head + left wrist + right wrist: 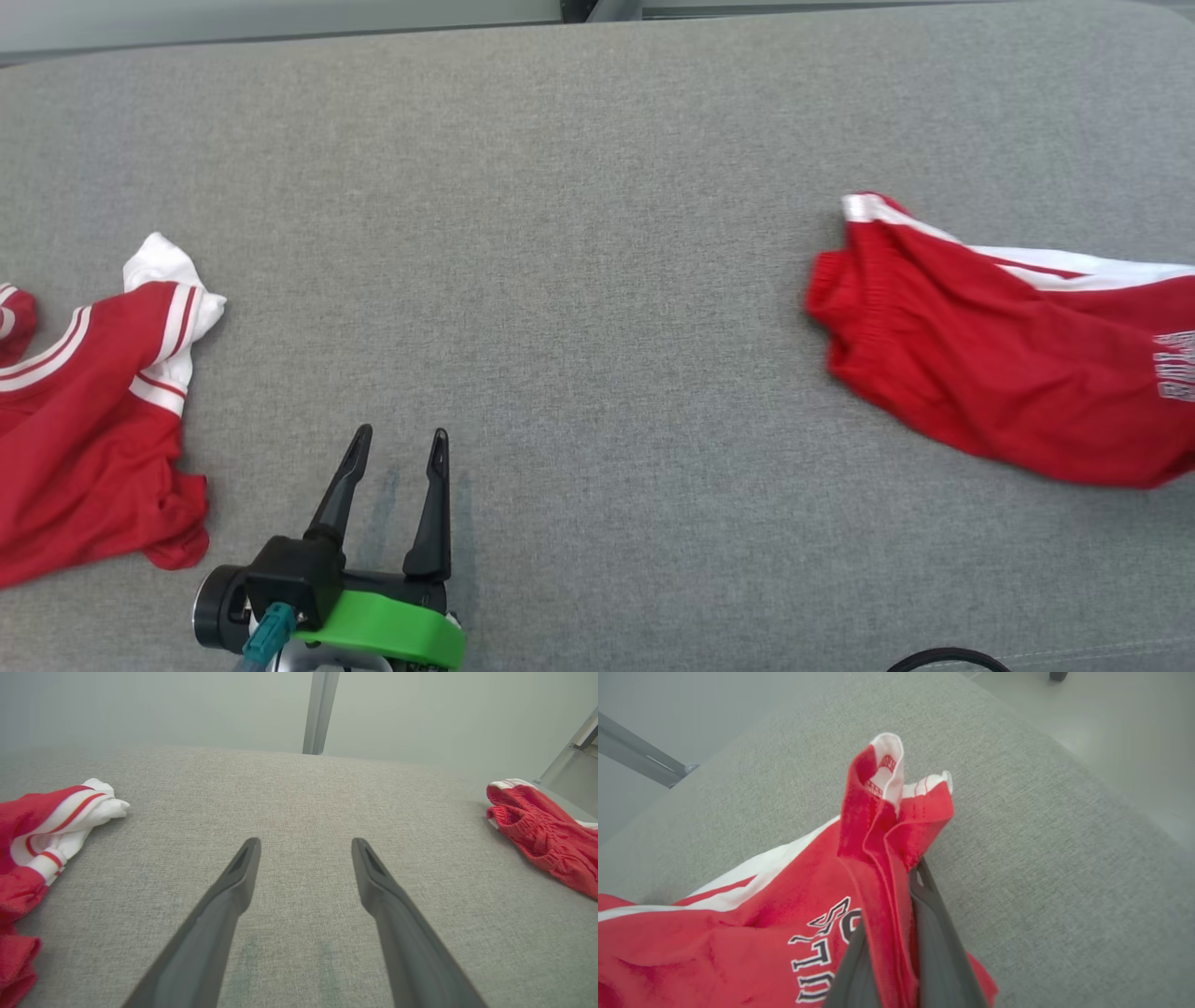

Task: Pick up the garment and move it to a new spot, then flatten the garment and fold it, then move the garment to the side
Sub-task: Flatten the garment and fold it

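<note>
My right gripper [899,914] is pinched tight on a bunched fold of the red shorts [1008,364], which lie at 3 o'clock on the grey table [597,233]. My left gripper [400,432] sits spread wide and empty at 7 o'clock. The cloth looks light and limp, sure to drape. I judge the elastic waistband a firmer hold.

Shorts [1008,373] right, jersey [84,439] left, on table [579,233]
</note>
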### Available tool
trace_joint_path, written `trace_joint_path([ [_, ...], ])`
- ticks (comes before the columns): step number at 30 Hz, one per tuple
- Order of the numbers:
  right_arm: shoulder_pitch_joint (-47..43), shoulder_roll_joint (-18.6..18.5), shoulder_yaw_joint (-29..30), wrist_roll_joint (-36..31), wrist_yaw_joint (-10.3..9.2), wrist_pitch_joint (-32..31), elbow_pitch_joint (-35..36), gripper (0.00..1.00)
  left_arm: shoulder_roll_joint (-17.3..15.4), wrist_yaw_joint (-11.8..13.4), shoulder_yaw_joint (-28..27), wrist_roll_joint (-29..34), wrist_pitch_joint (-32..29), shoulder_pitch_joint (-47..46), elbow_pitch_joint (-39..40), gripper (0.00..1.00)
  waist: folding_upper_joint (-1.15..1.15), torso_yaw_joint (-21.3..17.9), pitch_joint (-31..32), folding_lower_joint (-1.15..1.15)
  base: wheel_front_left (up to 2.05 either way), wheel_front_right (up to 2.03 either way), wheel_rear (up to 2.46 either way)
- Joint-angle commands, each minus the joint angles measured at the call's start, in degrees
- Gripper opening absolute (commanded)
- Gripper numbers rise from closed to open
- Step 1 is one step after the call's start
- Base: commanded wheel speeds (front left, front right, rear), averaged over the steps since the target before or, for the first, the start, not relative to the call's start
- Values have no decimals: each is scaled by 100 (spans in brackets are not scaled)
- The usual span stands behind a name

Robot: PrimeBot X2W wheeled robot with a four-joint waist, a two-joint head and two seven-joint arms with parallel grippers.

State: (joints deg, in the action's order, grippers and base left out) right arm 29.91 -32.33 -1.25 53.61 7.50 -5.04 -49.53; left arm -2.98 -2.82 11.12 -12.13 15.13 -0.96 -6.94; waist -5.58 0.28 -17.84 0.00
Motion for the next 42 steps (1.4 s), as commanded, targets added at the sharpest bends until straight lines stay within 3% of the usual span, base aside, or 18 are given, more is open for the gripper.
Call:
trace_joint_path([
  [1, 198, -52, 111, -97, 0, 164, -47, 0, -8, -19, 15, 12, 3, -11, -30, 100, -1, -68, 100, 0, 0, 0, 0],
  [5, 453, 115, 209, -224, 0, 277, 320, 0, -1, 48, 30, -78, 3, 108, -87, 100, -1, -13, 152, 0, 0, 0, 0],
  [13, 142, 1516, -308, -703, -1, -333, 1759, 0, 3, 163, 118, -103, 3, 173, -62, 100, -1, -30, 146, 0, 0, 0, 0],
  [19, 13, 2376, -209, -1519, -1, -266, 1909, 0, 3, 96, 144, -1, 3, -43, -157, 100, -1, 1, 8, 0, 0, 0, 0],
  [24, 54, 2607, -173, -1994, -1, -239, 2021, 0, 2, 101, 97, 2, 3, -115, -201, 100, -1, 8, -58, 0, 0, 0, 0],
  [25, 51, 2633, -187, -2140, -1, -226, 2056, 39, 3, 109, 99, -14, 3, -106, -212, 100, -1, 2, -68, 0, 0, 0, 0],
  [26, 25, 2667, -176, -2228, -1, -229, 2098, 100, 3, 117, 100, -36, 3, -92, -220, 100, -1, -7, -72, 0, 0, 0, 0],
  [29, -127, 2710, -229, -2435, -1, -258, 2441, 100, 3, 146, 99, -88, 3, -16, -256, 100, -1, -43, -53, 0, 0, 0, 0],
  [33, -628, 2649, -351, -2331, -1, -313, 3581, 100, 2, 181, 50, -123, 3, 146, -285, 100, -1, -106, 118, 0, 0, 0, 0],
  [38, -1609, 2382, 373, -2451, -1, -280, 5176, 100, 2, 273, -133, -167, 3, 342, -171, 100, -1, -177, 317, 0, 0, 0, 0],
  [42, -2231, 2241, 1120, -3025, -1, 170, 5614, 100, 1, 259, -121, -159, 3, 476, -138, 100, -1, -200, 461, 0, 0, 0, 0],
])
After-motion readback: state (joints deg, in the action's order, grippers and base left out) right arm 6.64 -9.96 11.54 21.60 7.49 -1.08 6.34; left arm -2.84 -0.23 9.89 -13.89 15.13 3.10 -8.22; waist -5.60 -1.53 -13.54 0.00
